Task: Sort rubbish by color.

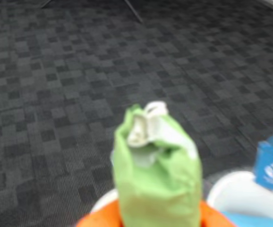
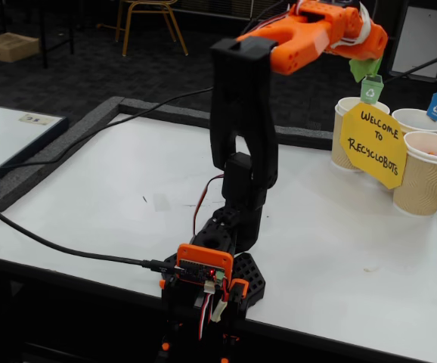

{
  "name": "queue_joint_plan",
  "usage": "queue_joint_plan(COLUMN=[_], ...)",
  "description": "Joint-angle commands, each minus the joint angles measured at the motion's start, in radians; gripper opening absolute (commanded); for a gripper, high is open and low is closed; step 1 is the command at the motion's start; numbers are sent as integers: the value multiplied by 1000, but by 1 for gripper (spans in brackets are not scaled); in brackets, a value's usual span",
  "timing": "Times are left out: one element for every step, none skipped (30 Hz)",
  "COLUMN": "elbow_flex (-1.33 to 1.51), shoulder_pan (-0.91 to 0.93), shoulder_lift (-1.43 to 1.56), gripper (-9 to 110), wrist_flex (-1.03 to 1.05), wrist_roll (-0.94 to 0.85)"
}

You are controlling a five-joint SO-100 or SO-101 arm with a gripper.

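My orange gripper (image 2: 368,51) is raised high at the back right of the table and is shut on the green paper wad (image 2: 364,69). The wad hangs just above the cup with the green flag (image 2: 371,88). In the wrist view the green wad (image 1: 157,170), with white tape on top, fills the lower middle between the orange jaws of the gripper (image 1: 155,216). Something orange shows inside the cup with the orange flag (image 2: 432,153). Something light blue (image 1: 250,220) shows inside a white cup rim in the wrist view. No blue wad shows plainly.
Three beige ribbed cups (image 2: 423,189) stand at the table's back right behind a yellow "Welcome to Recyclobots" sign (image 2: 373,145). A blue flag (image 1: 271,168) is at the wrist view's right. Cables (image 2: 60,246) run across the white table (image 2: 113,197) to the arm's base (image 2: 211,276).
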Motion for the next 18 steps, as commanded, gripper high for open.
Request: queue_joint_plan(elbow_flex=[-184, -189, -196, -202, -210, -215, -216, -216, -215, -212, -209, -202, -198, -195, -195, -195, -195, -195], shoulder_pan=[-15, -12, -9, -5, 2, 6, 11, 14, 15, 18, 18, 18, 21, 23, 26, 29, 31, 31], shoulder_lift=[-26, -43, -58, -74, -87, -97, -106, -112, -118, -121, -124, -124, -124, -124, -124, -123, -123, -123], gripper=[0, 0, 0, 0, 0, 0, 0, 0, 0, 0, 0, 0, 3, 8, 12, 15, 16, 17], wrist_flex=[-124, -143, -158, -172, -183, -187, -190, -190, -189, -189, -189, -189, -183, -173, -158, -144, -132, -126], wrist_roll=[-25, -26, -26, -26, -26, -26, -26, -26, -26, -26, -26, -26, -26, -26, -26, -26, -26, -26])
